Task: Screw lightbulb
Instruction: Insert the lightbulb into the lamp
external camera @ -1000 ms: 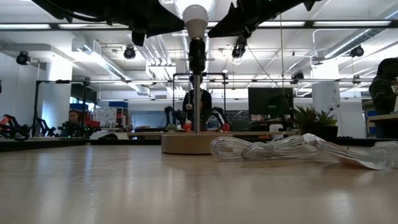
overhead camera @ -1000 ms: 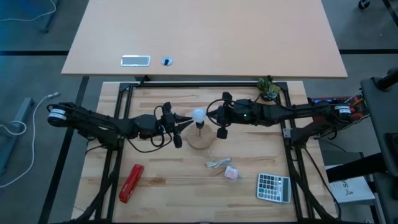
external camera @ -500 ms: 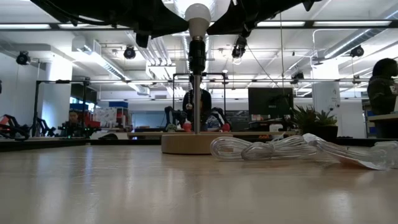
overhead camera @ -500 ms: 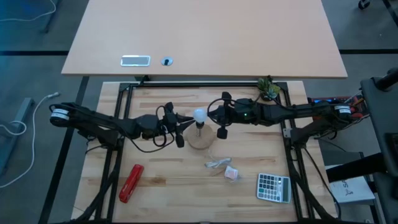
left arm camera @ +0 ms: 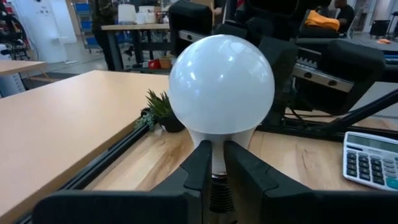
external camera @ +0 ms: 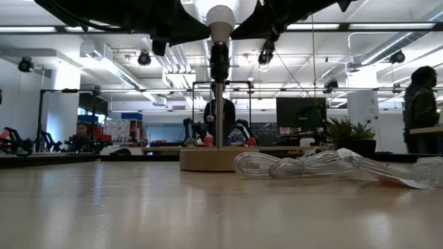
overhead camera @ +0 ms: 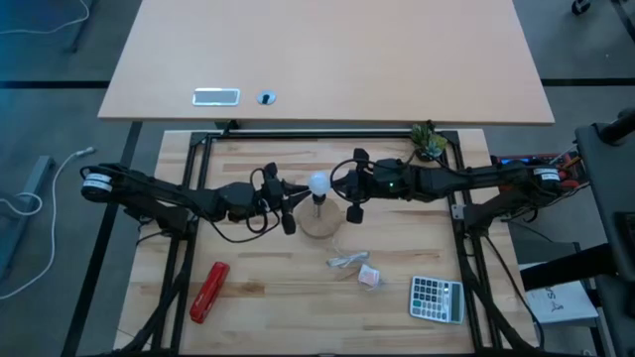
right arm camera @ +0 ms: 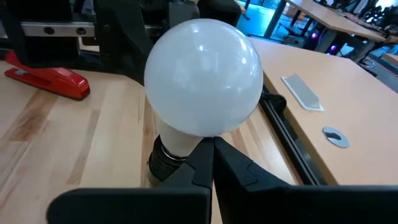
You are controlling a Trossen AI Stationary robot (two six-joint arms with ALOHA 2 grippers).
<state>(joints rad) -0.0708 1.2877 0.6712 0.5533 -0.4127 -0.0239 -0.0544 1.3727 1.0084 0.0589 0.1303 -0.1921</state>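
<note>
High view: round wooden disc base unmoved; left gripper has crept closer, now touching the side of the small white frosted lightbulb atop the stem; right gripper, fingers pressed together, touches it.

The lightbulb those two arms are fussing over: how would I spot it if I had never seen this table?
Find the round wooden disc near the middle of the wooden table; a thin post rises from it. The lightbulb sits atop that post, with the left gripper nearly shut against its side and the right gripper shut beside it. It is the only smooth white globe there, unlike the crumpled clear wrapper.
</note>
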